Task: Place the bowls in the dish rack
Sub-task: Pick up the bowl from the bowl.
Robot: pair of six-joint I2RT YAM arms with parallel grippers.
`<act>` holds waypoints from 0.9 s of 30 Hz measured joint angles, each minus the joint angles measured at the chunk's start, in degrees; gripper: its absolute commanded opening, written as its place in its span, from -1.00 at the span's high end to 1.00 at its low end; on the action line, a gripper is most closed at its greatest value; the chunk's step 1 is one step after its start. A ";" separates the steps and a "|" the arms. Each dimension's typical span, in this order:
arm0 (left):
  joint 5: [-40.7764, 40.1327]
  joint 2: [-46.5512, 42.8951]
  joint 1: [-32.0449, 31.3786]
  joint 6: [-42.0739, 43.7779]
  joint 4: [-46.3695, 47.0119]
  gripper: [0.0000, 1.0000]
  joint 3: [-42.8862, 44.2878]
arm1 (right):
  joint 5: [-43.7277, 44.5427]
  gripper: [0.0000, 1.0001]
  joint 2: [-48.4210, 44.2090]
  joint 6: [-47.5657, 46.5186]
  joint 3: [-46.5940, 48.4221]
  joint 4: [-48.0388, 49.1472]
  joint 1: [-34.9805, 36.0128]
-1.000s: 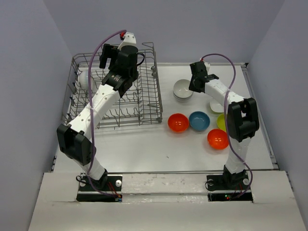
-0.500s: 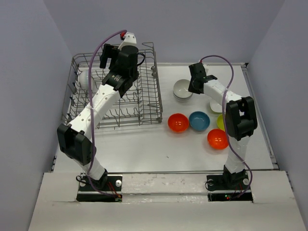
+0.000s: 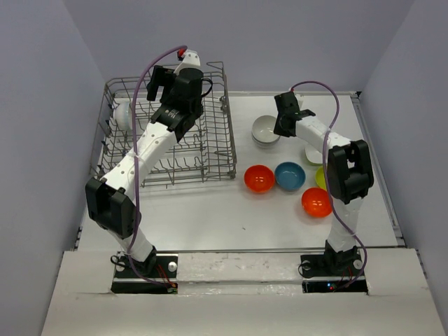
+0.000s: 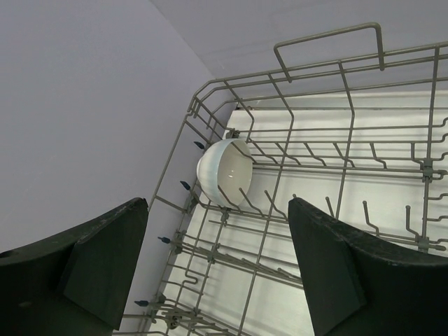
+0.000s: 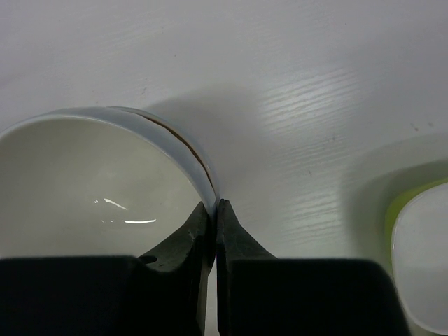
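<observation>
At the right gripper (image 5: 212,217): jaws are pinched together on the rim of a white bowl (image 5: 84,182), one finger inside the wall and one outside.
Bowl location: on the table (image 3: 210,217), right of the dish rack (image 3: 229,140) and behind the orange-red bowl (image 3: 259,178) and blue bowl (image 3: 289,176).
Stack check: the top view suggests a second white bowl nested underneath. Lift straight up so only the gripped bowl comes away.
Grip quality: the hold is a thin edge pinch, so the bowl will likely swing. Keep the wrist steady and move slowly.
Clearance: a yellow-green-edged bowl (image 5: 420,259) lies near on the right. Rise before travelling sideways.
Left gripper (image 4: 217,259): jaws are spread wide and hold nothing, above the rack interior.
Reference placement: one racked bowl (image 4: 224,171) stands on edge between tines at the far left corner. Copy that tilt in a free slot.
Transfer: the rack sits on the left arm's side, so a handover is probably needed.
</observation>
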 measured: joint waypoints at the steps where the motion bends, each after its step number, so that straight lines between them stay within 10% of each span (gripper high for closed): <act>1: 0.00 0.00 0.00 0.00 -0.02 -0.88 -0.13 | 0.00 0.99 0.00 0.00 0.00 -0.04 0.00; 27: -0.22 0.02 -0.24 0.00 0.02 -0.88 -0.17 | 0.07 0.99 -4.22 -0.44 0.00 -1.68 0.00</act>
